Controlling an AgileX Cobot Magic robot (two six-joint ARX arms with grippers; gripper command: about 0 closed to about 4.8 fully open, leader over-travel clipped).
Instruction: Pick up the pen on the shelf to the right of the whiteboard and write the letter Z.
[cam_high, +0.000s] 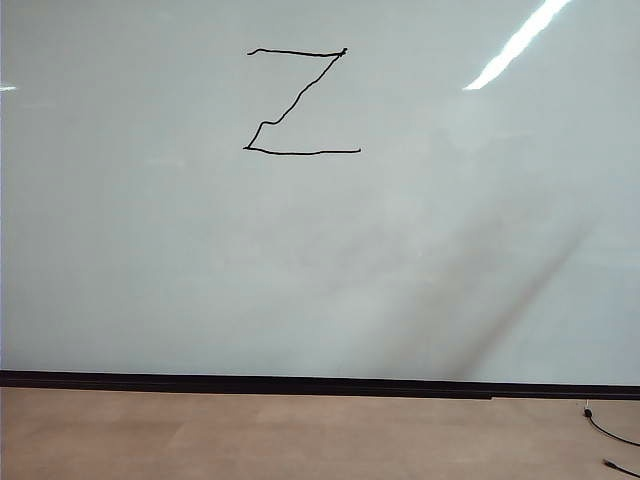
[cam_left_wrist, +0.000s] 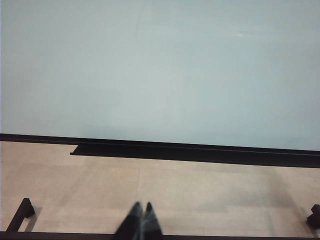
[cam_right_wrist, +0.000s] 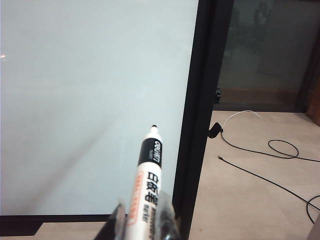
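The whiteboard (cam_high: 320, 250) fills the exterior view, and a black hand-drawn letter Z (cam_high: 300, 102) stands in its upper middle. Neither arm shows in that view. In the right wrist view my right gripper (cam_right_wrist: 142, 220) is shut on the pen (cam_right_wrist: 146, 182), a white marker with a black collar and dark tip pointing at the whiteboard (cam_right_wrist: 95, 100) near its black right edge, not touching it. In the left wrist view my left gripper (cam_left_wrist: 141, 206) is shut and empty, low over the floor, facing the whiteboard (cam_left_wrist: 160, 70).
A black strip (cam_high: 320, 384) runs along the board's bottom edge above a pale wood floor (cam_high: 300, 435). Thin black cables (cam_right_wrist: 270, 150) lie on the floor to the right of the board's frame (cam_right_wrist: 200, 115). A black ledge (cam_left_wrist: 195, 152) runs below the board.
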